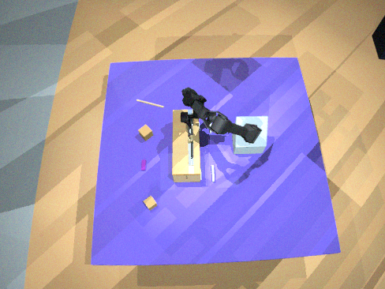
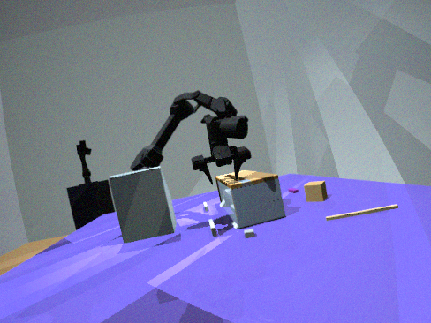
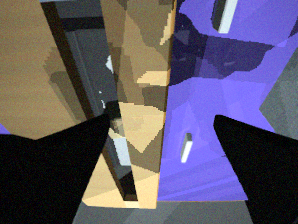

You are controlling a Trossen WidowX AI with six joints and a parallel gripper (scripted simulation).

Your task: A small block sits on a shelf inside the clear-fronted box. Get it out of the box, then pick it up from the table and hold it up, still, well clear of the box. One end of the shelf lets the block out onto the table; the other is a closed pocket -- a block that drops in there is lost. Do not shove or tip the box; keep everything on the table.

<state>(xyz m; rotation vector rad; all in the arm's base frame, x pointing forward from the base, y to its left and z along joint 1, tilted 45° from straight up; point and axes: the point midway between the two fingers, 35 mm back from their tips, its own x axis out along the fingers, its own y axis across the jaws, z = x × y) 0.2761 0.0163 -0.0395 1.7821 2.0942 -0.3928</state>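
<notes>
The box [image 1: 181, 155] [image 2: 260, 205] [image 3: 142, 120] has a wooden top with a long narrow slot. My gripper [image 2: 224, 181] [image 3: 161, 119] is open and empty, pointing down over the box. In the wrist view its left finger is over the slot and its right finger is over the table in front of the box. In the exterior view one fingertip is at the top by the slot and the other hangs beside the front edge. Pale and tan shapes show through the slot, but I cannot tell the small block among them. The shelf is mostly hidden.
Pale bars [image 1: 213, 174] [image 2: 213, 228] [image 3: 186, 148] lie along the box's front. A small grey piece [image 2: 249, 233] lies near its end. Behind it are wooden cubes [image 1: 145, 133] [image 2: 315, 191], a magenta piece [image 1: 143, 165] [image 2: 293, 191] and a stick [image 1: 150, 103] [image 2: 362, 212]. A pale pedestal [image 2: 141, 207] carries the arm.
</notes>
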